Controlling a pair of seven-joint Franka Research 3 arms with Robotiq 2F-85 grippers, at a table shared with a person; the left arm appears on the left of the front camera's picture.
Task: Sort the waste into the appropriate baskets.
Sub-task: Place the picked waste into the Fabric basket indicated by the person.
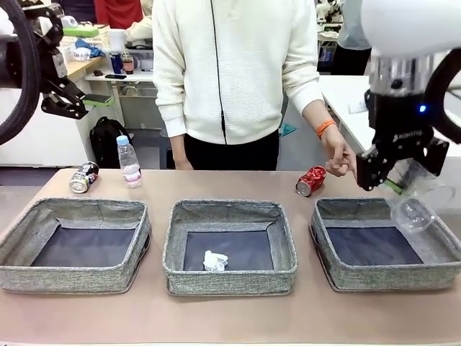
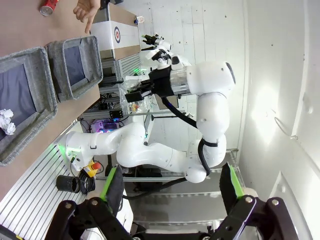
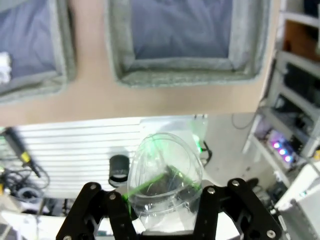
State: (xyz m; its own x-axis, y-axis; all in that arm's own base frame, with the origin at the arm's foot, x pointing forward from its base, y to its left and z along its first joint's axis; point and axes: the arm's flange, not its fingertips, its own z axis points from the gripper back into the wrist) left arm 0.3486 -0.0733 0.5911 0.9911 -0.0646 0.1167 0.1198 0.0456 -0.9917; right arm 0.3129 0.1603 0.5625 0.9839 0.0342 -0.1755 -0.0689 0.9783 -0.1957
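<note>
1. Three grey baskets line the counter [image 1: 230, 317]: left basket [image 1: 72, 277], middle basket [image 1: 230, 277] and right basket [image 1: 389, 274].
2. One paper ball [image 1: 215, 261] lies in the middle basket.
3. Behind them, the dark can [image 1: 83, 177] lies beside the upright bottle [image 1: 129, 162], and the red can [image 1: 311, 180] lies near a person's hand [image 1: 338, 160].
4. The right gripper [image 3: 165, 200] has its jaws clamped on one clear cup [image 1: 414, 214] above the right basket.
5. The left gripper [image 2: 170, 172] is raised, its jaws apart.

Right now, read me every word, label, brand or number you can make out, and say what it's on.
None reads clearly.
On the right pincer, pale lettering: too blurred.
On the small bottle, pink label: too small.
On the red can and the dark can, print: too small.
On the white cabinet, round emblem: no legible letters.
</note>
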